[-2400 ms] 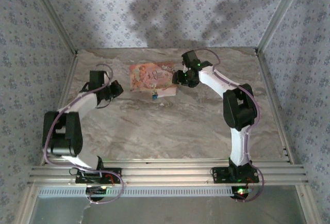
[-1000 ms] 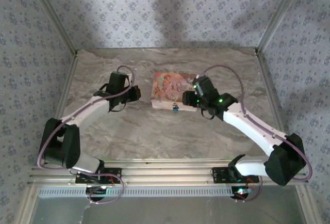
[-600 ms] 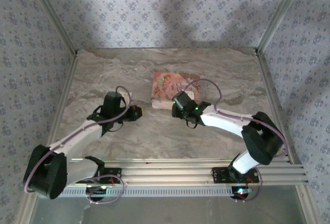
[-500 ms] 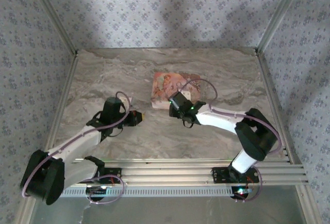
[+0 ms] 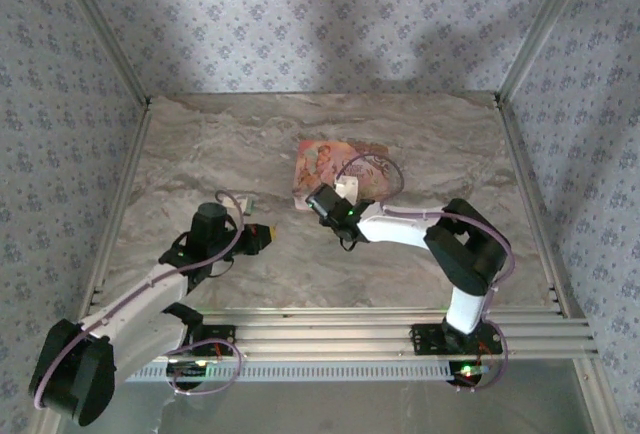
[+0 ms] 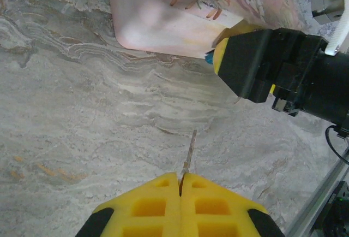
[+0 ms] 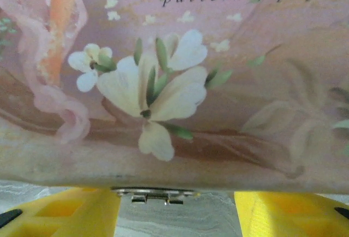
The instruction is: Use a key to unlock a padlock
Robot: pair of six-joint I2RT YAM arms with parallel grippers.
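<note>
Left gripper (image 6: 180,179): my jaws pinched tight on a thin metal key (image 6: 189,152), near the pink printed box (image 6: 163,27).
Right gripper (image 7: 177,207): my jaws spread wide at that box's edge, gripping nothing.

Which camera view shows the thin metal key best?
The left wrist view: the thin metal key juts clearly from the shut left tool. In the top view it is too small to tell apart.
</note>
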